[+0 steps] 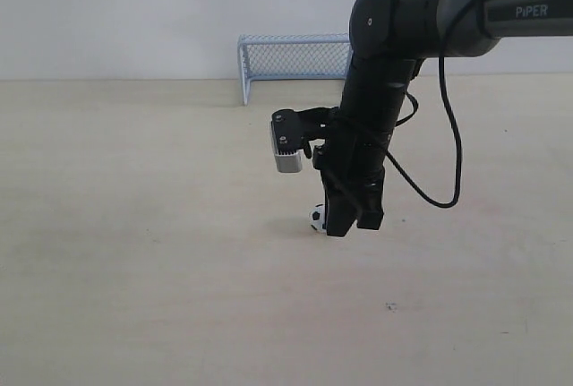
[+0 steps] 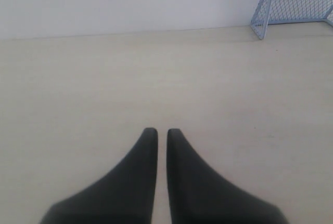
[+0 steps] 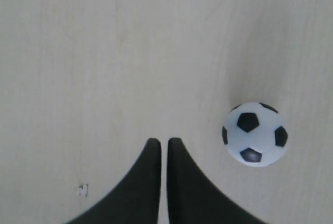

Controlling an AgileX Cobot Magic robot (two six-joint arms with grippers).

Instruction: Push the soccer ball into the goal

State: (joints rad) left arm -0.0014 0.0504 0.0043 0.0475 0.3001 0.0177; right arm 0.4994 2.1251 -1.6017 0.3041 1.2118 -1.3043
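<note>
goal (image 1: 295,56) set crosswise, mouth facing soccer ball (image 1: 317,218)

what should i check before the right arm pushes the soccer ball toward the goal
1. Jaws of the right gripper closed to give a solid pushing face: ok.
2. Fingers touching the soccer ball: not ok, a strip of table shows between them.
3. Fingertips lined up with the ball: not ok, it sits off to one side of them.
4. The goal standing at the table's far edge: ok.
5. Path from ball to goal: cannot tell, the right arm covers part of it.
6. The left gripper out of the way: ok, closed over bare table.
</note>
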